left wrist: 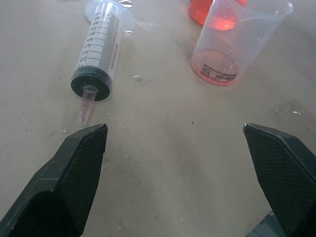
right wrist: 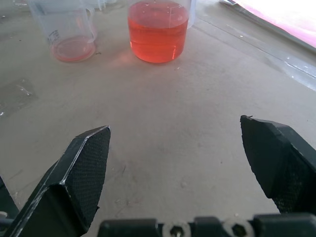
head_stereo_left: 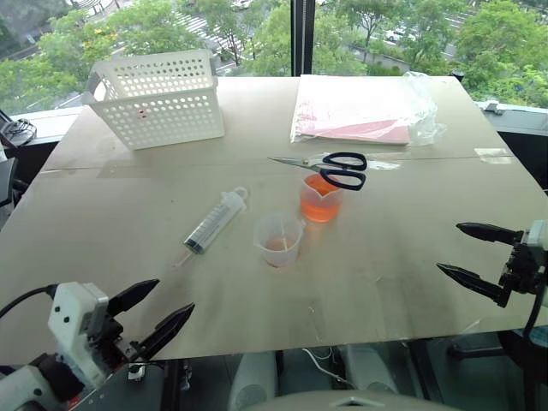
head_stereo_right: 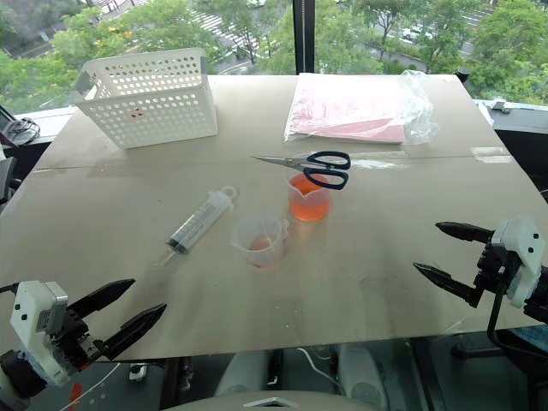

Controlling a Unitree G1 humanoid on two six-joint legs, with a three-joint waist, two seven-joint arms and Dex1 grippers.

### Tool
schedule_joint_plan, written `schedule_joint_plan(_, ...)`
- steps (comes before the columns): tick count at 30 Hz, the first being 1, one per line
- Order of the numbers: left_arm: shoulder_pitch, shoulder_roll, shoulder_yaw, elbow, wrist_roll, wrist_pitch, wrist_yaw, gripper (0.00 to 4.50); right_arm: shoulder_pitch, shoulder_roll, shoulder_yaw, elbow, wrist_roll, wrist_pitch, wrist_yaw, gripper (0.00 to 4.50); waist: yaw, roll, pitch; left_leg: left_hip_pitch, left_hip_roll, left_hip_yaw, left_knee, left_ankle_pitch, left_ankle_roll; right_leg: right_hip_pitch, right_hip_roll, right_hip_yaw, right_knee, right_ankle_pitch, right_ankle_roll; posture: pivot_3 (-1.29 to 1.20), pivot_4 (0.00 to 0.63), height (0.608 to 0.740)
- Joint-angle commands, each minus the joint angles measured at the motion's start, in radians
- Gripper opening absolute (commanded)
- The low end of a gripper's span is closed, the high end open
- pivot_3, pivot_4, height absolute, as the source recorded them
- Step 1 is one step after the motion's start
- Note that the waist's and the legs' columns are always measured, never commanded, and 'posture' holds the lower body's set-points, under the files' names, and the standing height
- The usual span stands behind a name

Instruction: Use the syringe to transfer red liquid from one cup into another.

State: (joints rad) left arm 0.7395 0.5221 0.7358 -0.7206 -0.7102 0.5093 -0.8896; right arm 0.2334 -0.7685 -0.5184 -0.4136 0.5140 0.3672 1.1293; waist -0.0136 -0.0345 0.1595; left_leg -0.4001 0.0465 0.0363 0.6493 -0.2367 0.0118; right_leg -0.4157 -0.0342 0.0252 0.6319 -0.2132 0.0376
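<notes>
Nothing is picked up yet: the left gripper [head_stereo_left: 157,320] at the lower left of the frame and the right gripper [head_stereo_left: 473,252] at the right edge both hang wide open and empty. The syringe [head_stereo_left: 214,221] lies flat at centre-left on the table [head_stereo_left: 103,214], just left of the nearly empty smaller beaker [head_stereo_left: 278,240], with the larger beaker [head_stereo_left: 321,199] of red liquid [right wrist: 158,37] behind it. The next move likely calls for the left gripper to reach forward and close around the syringe barrel.

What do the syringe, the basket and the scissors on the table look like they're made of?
Syringe: clear, glossy plastic barrel, judging by the printed scale and the black seal showing through it.
Basket: white perforated plastic, probably moulded, matte.
Scissors: shiny metal blades with black handles, likely plastic.
</notes>
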Motion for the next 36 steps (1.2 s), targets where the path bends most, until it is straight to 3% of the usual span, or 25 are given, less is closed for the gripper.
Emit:
schedule_joint_plan(1,-0.057,0.017,-0.012,-0.057,-0.052,0.001,0.063,4.50,-0.064,-0.034,0.021,-0.012,0.061,0.068,-0.030,4.49,0.000,0.000,0.000,0.000,0.000,0.000,0.000,0.000,0.000,0.000,0.000,0.000,0.000,0.000,0.000,0.00,0.150,0.740)
schedule_joint_plan(8,-0.402,0.148,-0.071,-0.083,-0.276,0.122,0.292,4.50,-0.482,-0.106,0.183,0.029,0.175,0.357,-0.173,4.49,-0.001,0.004,0.002,0.002,0.001,0.000,0.002,0.002,0.003,0.002,0.000,-0.002,0.001,0.000,0.000,0.00,0.150,0.740)
schedule_joint_plan(13,-0.468,0.251,-0.061,-0.086,-0.393,0.161,0.283,4.50,-0.853,-0.194,0.428,0.107,0.112,0.517,-0.167,4.49,-0.005,0.005,0.004,-0.002,-0.002,0.006,-0.002,0.002,0.005,-0.005,0.002,0.002,0.002,0.002,-0.004,0.00,0.150,0.740)
schedule_joint_plan(16,-0.477,0.323,-0.026,-0.077,-0.410,0.166,0.241,4.50,-1.119,-0.148,0.602,0.249,0.086,0.630,-0.114,4.49,-0.003,0.002,0.004,-0.002,-0.002,0.010,-0.007,0.001,0.004,-0.006,0.003,0.001,0.000,0.000,-0.005,0.00,0.150,0.740)
schedule_joint_plan(20,-0.489,0.359,-0.016,-0.076,-0.424,0.163,0.239,4.50,-1.338,-0.052,0.782,0.410,0.001,0.645,-0.051,4.49,-0.004,0.003,0.005,-0.013,-0.002,0.010,-0.006,0.001,0.004,-0.017,0.003,0.001,0.002,0.000,-0.005,0.00,0.150,0.740)
schedule_joint_plan(25,-0.468,0.347,-0.006,-0.110,-0.425,0.157,0.261,4.50,-1.447,0.027,0.870,0.508,-0.054,0.641,0.007,4.49,0.002,0.003,0.005,-0.017,-0.003,0.010,-0.004,0.001,0.004,-0.018,0.001,0.000,0.002,0.001,-0.004,0.00,0.150,0.740)
schedule_joint_plan(36,-0.439,0.338,-0.006,-0.156,-0.439,0.130,0.273,4.50,-1.483,0.073,0.955,0.585,-0.171,0.574,0.099,4.49,-0.001,0.003,0.005,-0.015,-0.004,0.010,-0.001,0.001,0.004,-0.018,0.000,0.000,0.008,0.000,-0.005,0.00,0.150,0.740)
